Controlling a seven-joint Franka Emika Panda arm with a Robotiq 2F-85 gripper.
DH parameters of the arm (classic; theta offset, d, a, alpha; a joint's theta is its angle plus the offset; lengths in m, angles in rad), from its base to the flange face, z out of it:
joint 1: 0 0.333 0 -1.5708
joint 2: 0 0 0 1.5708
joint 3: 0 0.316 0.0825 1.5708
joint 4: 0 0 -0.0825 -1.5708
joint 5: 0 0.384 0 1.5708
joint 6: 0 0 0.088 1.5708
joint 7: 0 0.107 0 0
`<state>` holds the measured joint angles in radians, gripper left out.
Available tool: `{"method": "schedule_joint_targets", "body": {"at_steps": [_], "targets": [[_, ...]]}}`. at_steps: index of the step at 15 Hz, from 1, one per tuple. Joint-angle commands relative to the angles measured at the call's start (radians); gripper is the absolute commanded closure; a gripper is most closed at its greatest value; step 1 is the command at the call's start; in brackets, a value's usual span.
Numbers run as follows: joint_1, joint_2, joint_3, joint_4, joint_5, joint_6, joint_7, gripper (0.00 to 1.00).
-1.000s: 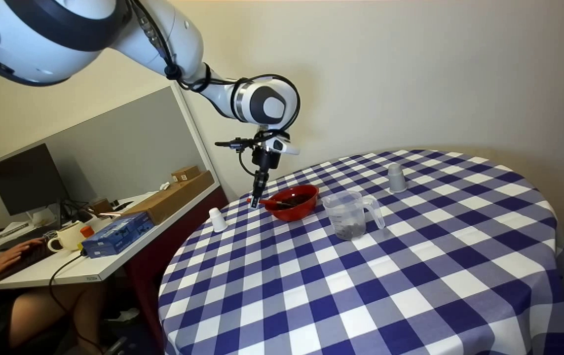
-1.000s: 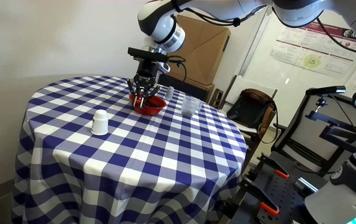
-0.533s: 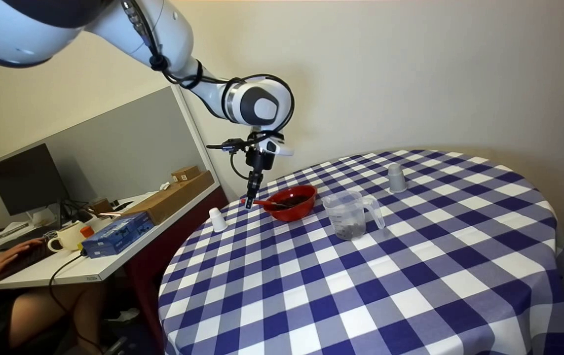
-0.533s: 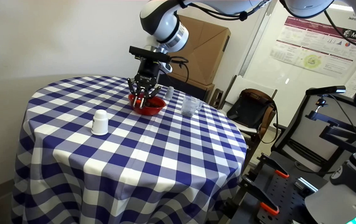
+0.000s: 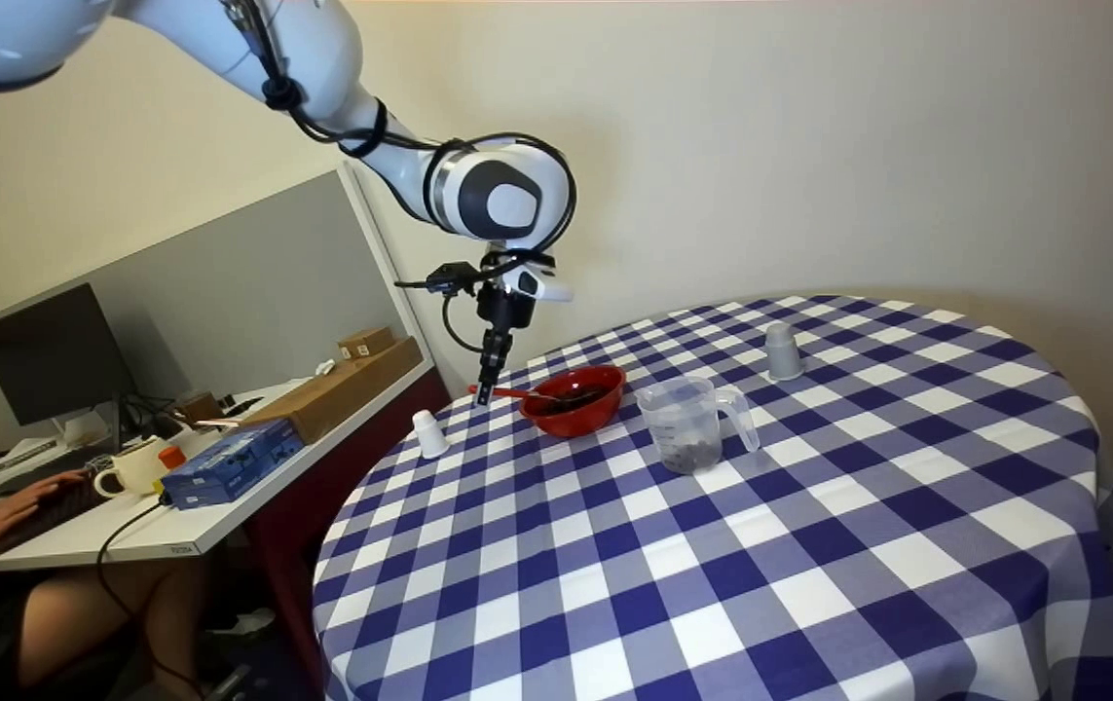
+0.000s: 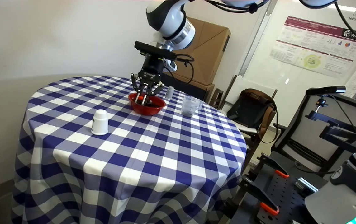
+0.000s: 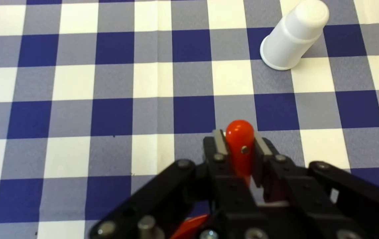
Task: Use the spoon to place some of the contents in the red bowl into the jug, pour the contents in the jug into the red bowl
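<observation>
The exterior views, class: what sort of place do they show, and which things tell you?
Probably a research lab or office: there is a robot arm, a black computer monitor and a printed poster with charts.

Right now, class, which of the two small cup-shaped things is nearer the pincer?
The white one showing in the wrist view; the other stands farther off, beyond the red bowl.

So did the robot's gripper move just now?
Yes. In an exterior view, the gripper has shifted left across the picture, farther from the unmoved jug.
</observation>
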<state>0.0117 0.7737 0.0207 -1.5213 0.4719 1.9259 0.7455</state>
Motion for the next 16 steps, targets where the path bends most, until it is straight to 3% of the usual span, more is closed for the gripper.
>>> {"method": "schedule_joint_targets", "body": {"at_steps": [1,16], "targets": [[-0.011,-0.074,0.01,-0.091,0.041,0.045,-0.044,0.91],[-0.021,-0.252,0.009,-0.268,0.13,0.098,-0.162,0.91]]}}
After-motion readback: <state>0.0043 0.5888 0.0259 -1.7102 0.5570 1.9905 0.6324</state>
